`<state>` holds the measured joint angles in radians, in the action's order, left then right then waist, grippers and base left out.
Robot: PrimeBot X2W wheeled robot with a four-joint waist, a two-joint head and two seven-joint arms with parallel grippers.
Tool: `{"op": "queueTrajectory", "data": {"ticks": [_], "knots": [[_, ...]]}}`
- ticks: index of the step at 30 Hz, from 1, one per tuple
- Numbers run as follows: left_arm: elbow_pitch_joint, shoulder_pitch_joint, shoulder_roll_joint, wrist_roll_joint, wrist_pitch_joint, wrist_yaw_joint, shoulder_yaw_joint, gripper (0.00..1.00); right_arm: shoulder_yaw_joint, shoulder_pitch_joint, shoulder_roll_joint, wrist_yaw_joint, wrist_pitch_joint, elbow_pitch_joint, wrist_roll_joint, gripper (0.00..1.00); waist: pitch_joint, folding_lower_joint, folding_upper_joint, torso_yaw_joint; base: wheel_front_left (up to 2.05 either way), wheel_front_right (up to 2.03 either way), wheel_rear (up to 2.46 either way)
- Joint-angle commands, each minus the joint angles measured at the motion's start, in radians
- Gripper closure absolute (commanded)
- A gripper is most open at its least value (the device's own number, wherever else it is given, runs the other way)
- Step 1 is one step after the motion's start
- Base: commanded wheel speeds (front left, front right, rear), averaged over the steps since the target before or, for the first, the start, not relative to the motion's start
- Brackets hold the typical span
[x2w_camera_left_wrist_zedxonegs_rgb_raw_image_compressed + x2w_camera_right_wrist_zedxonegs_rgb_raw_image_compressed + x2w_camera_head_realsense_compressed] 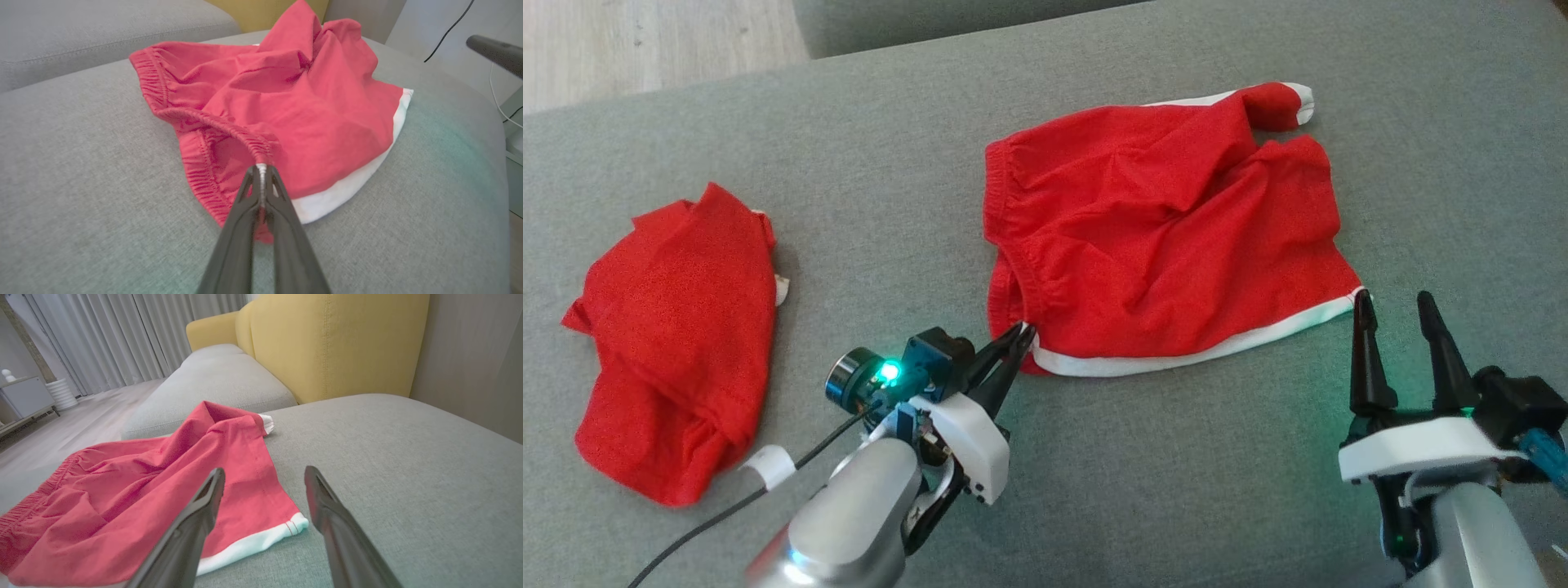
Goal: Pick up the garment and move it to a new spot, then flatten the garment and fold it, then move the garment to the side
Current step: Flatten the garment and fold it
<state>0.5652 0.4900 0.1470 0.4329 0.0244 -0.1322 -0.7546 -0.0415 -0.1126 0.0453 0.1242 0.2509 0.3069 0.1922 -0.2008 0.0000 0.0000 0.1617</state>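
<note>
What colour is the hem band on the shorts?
Hem band: white, clearest in the right wrist view.

Red garment [1160,237] with white hem — grey cushion [1094,457], yellow sofa back [347,343].

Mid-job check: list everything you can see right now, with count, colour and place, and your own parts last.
red shorts: one, red with white hem, rumpled at the middle of the cushion
second garment: one, red, crumpled on the cushion to the robot's left
seat cushion: one, grey, under both garments
backrest: one, yellow, beyond the cushion in the right wrist view
curtains: one set, pale grey, far side of the room
floor: one, light wood, past the cushion
left pincer: one, dark, shut on the shorts' waistband corner
right pincer: one, dark, open at the shorts' white-hemmed corner
</note>
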Motion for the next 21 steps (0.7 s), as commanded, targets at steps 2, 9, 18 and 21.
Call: {"op": "queueTrajectory", "data": {"ticks": [2,9,18,21], "knots": [[-0.034,0.039,0.015,0.01,0.024,0.002,0.022,1.0,0.011,-0.026,0.005,0.007,0.011,-0.004,-0.011,0.0,0.005,0.0,0.0,-0.006,0.0,0.0,0.0],[-0.067,0.023,0.014,0.008,0.077,0.016,0.022,1.0,-0.039,-0.066,0.005,0.007,0.011,0.184,-0.056,0.0,0.016,0.0,0.0,-0.027,0.0,0.0,0.0],[-0.094,0.013,0.009,0.004,0.107,0.037,0.015,1.0,-0.16,-0.208,0.005,0.007,-0.019,0.388,-0.172,0.0,0.02,0.0,0.0,-0.047,0.0,0.0,0.0],[-0.101,0.012,0.009,0.005,0.109,0.04,0.012,1.0,-0.192,-0.245,0.005,0.007,-0.034,0.437,-0.22,0.0,0.019,0.0,0.0,-0.053,0.0,0.0,0.0]]}}
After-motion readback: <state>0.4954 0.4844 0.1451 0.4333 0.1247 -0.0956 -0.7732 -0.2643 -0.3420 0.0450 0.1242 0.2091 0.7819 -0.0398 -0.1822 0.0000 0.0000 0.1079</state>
